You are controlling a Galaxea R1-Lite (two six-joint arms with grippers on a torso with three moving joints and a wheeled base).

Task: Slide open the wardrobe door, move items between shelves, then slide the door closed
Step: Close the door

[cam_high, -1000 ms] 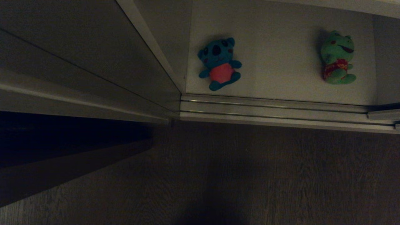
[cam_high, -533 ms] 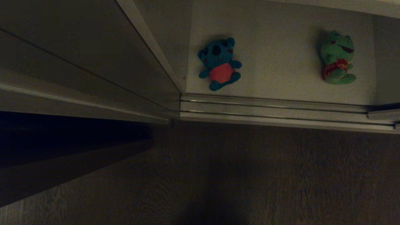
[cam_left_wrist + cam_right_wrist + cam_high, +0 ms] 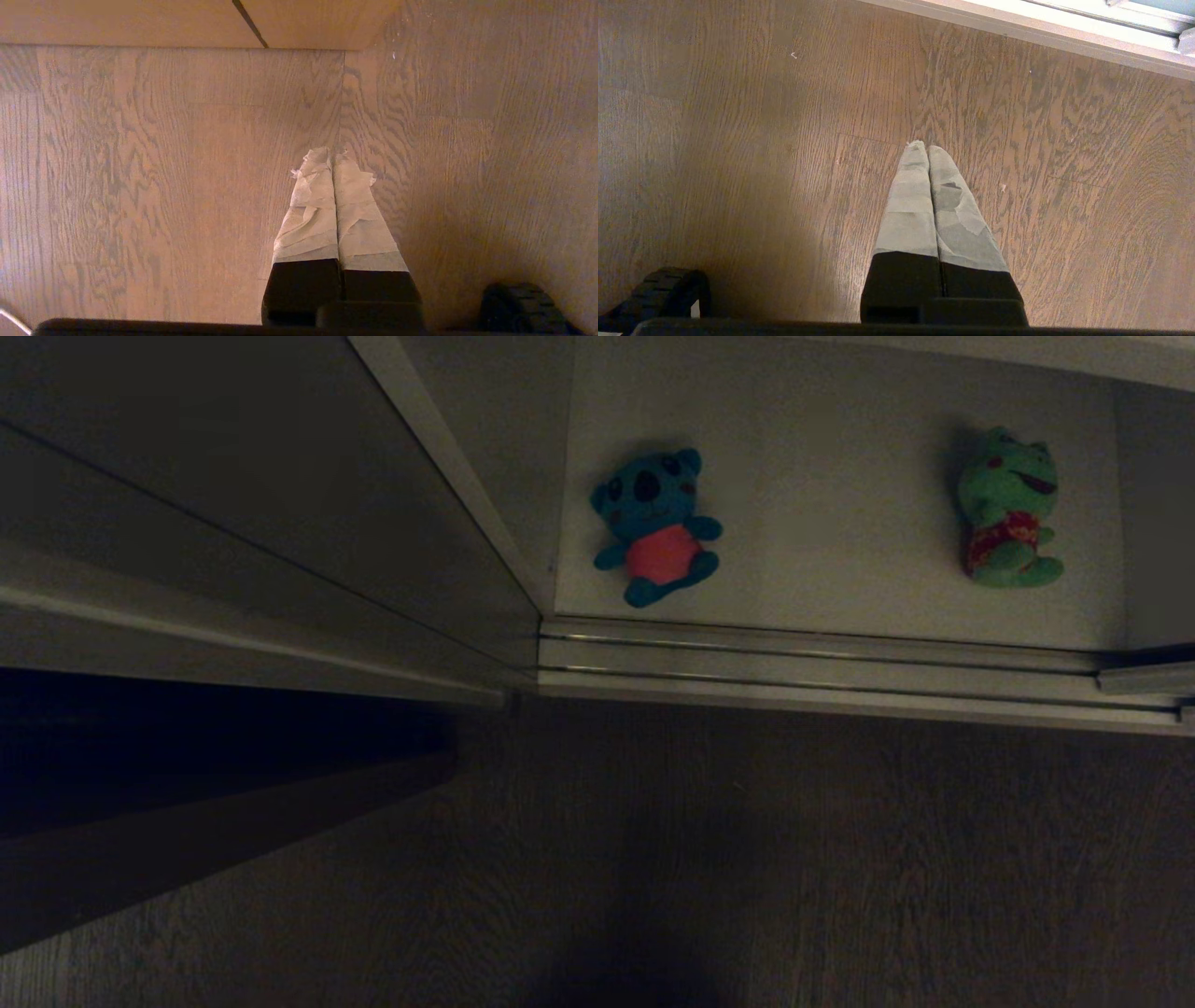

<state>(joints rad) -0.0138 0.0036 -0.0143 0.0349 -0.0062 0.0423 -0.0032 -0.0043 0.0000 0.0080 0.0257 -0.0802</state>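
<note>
Head view first: looking steeply down into the wardrobe. Sliding wardrobe door pushed over to the left, so the compartment on the right stands open. Two plush toys lying on the white shelf: teal-blue bear with the red belly near the shelf's front-left corner, just behind the door track; green frog well apart from it, over by the right edge, close to the side wall. Dark wood floor in front of the track. No arm anywhere in this shot.

Left wrist view: left gripper hanging over bare floor, tape-wrapped fingers pressed flat together, nothing between them. Parked, pretty much.

Right wrist view: same deal. Right gripper pointing at floorboards, jaws together and empty, pale track edge showing at one corner.

On handling, just a guess from looks: both toys soft, light, squashy, so no real breakage worry. Probably best pinched around the belly or the head, where there's bulk to bite into; limbs look too floppy and thin. Frog sitting near the side wall could leave tight room for a finger on that side. Fabric should grip fine against the tape.
</note>
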